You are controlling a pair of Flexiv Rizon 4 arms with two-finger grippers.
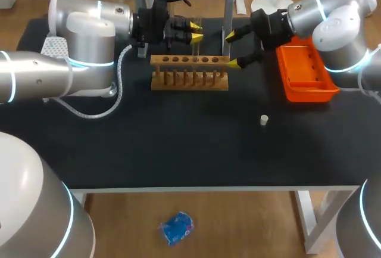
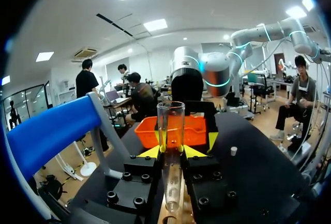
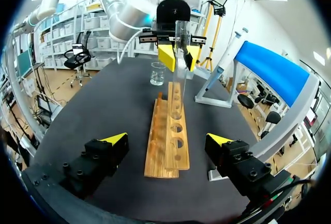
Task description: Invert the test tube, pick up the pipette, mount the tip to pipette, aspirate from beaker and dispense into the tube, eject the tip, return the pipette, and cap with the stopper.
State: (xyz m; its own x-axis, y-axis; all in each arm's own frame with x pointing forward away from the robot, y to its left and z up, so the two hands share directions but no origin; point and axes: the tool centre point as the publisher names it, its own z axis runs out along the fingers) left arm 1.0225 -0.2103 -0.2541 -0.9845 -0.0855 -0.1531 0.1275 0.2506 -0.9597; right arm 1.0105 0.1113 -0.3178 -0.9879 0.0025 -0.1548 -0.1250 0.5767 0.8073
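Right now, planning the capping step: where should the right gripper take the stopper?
By its round sides, straight down from above. The stopper is small and seems to stand on end on the table, apart from rack and tray, so fingers coming in sideways would likely push it. The right gripper is open and nearest.

Clear test tube (image 2: 170, 131) upright above rack (image 1: 189, 82)

A black matte table (image 1: 178, 145) carries a long wooden rack with a row of holes (image 1: 189, 72) near its far edge. A shallow orange plastic tray (image 1: 309, 94) sits to the rack's right, and a small white cylindrical stopper (image 1: 264, 119) lies nearer the front. A clear glass beaker (image 3: 158, 73) stands apparently beyond the rack's left end.
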